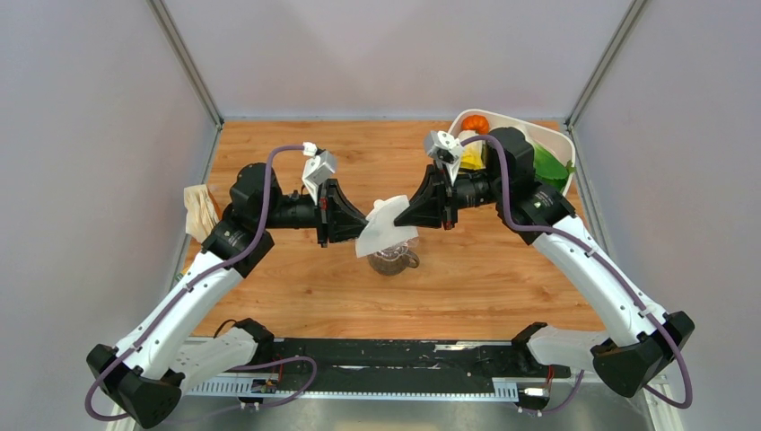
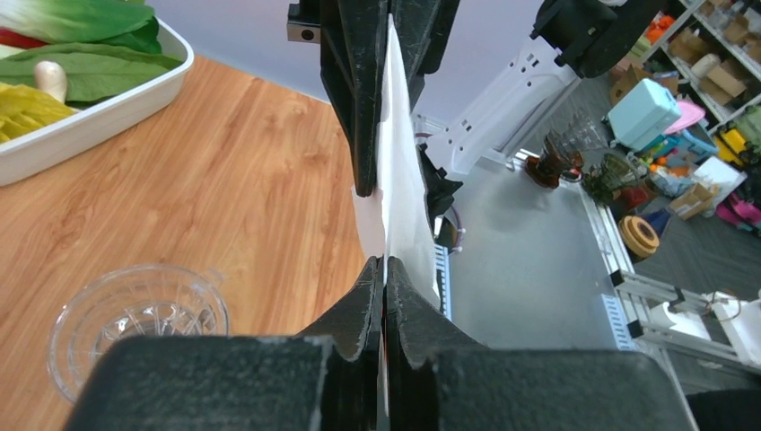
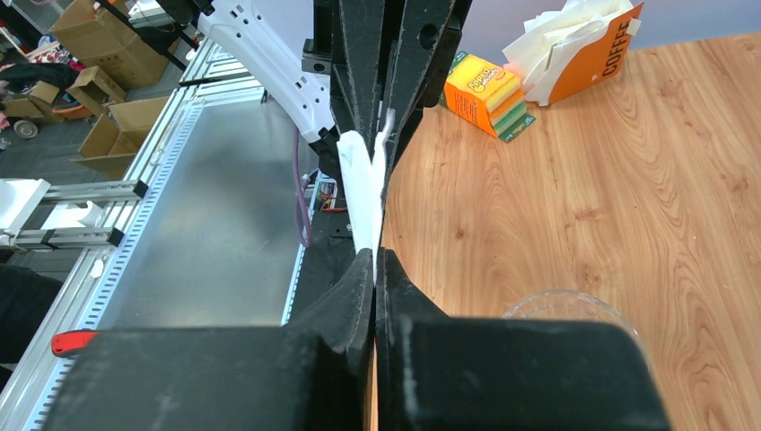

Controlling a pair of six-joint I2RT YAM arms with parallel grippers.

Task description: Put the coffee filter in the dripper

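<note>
Biggest worry here: both arms have the coffee filter pinched at once, so if they drift apart even a little the thin paper could rip (it looks fairly straight between them in the wrist views). Second worry: it's hanging flat rather than opened into a cone, so if it's let go like this I'd guess it lies across the rim or slides off onto the table instead of seating. A low pass could also nudge the dripper, which looks light and would probably tip.

Jaws: the left gripper is clamped right down on the filter's 9 o'clock edge, with no gap showing beyond the paper. The right gripper is the same on the 3 o'clock side, squeezed tight on the sheet. The filter is up in the air mid-table, and in the overhead view the dripper sits at its 6 o'clock corner, partly covered by it. Neither jaw touches the dripper.
</note>
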